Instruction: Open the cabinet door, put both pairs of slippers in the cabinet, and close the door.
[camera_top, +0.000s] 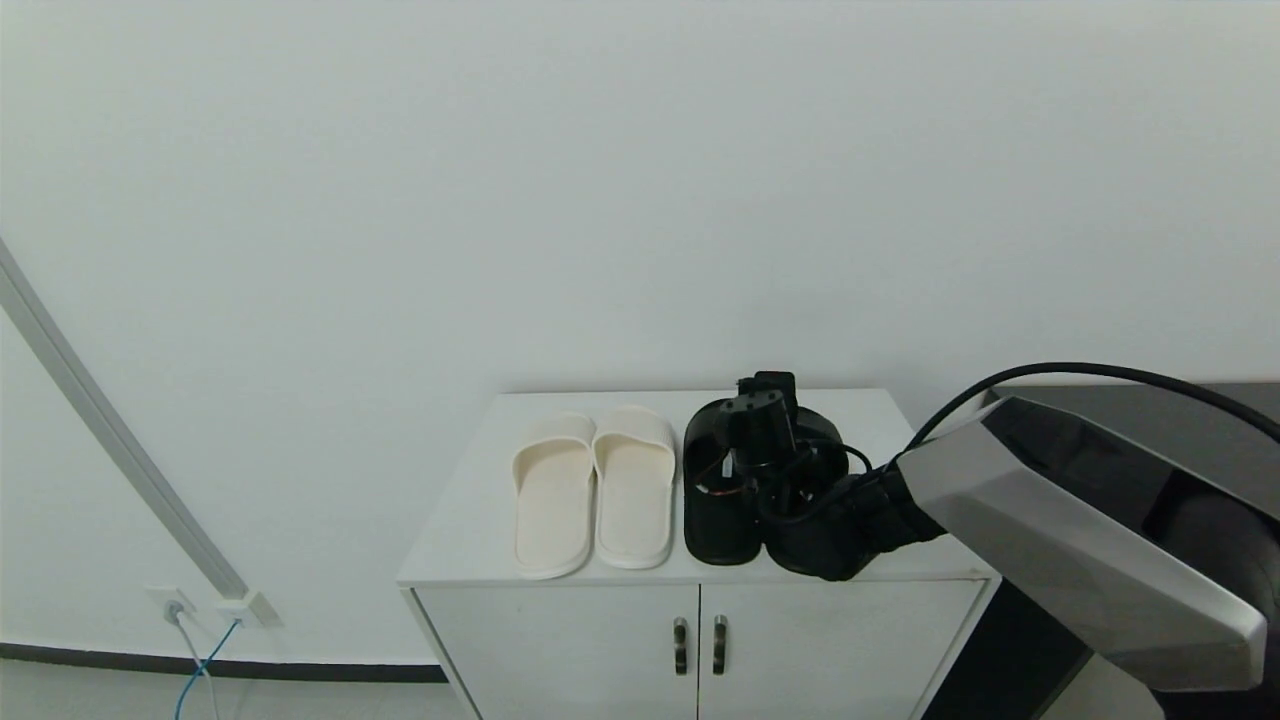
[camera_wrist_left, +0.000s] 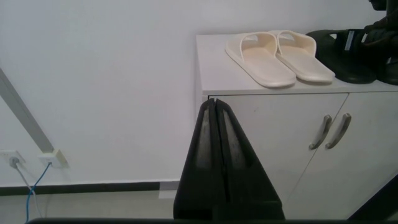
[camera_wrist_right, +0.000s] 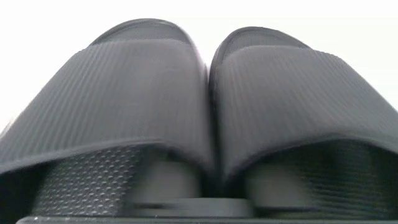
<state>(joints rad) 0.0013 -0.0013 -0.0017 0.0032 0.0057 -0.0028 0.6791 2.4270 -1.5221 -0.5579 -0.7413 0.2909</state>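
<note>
Now the white cabinet (camera_top: 470, 520) stands against the wall with both doors shut. Its two handles (camera_top: 700, 645) sit side by side in the middle, where the doors meet.

On top of the cabinet are two pairs of slippers. The cream slippers (camera_top: 593, 495) lie flat, close together, with their toes toward the wall. The black slippers (camera_top: 715, 520) lie just beside them, on the robot's right. The two pairs are very near each other, but I cannot tell if they touch.

The right claw (camera_top: 765, 440) is down on the black slippers, right over their straps. This claw is partly open, but I cannot tell if it has hold of a slipper. In the right wrist view, the two black straps are side by side and very close to the camera.

The left claw (camera_wrist_left: 214, 109) is higher up, out in front of the cabinet, near its left corner. It is closed tight and has nothing in it. It touches nothing.

A grey strip (camera_top: 100, 420) runs at a slant down the wall on the left. Near its low end is a wall socket (camera_top: 172, 604) with a blue cable (camera_top: 205, 660) going down toward the floor.
</note>
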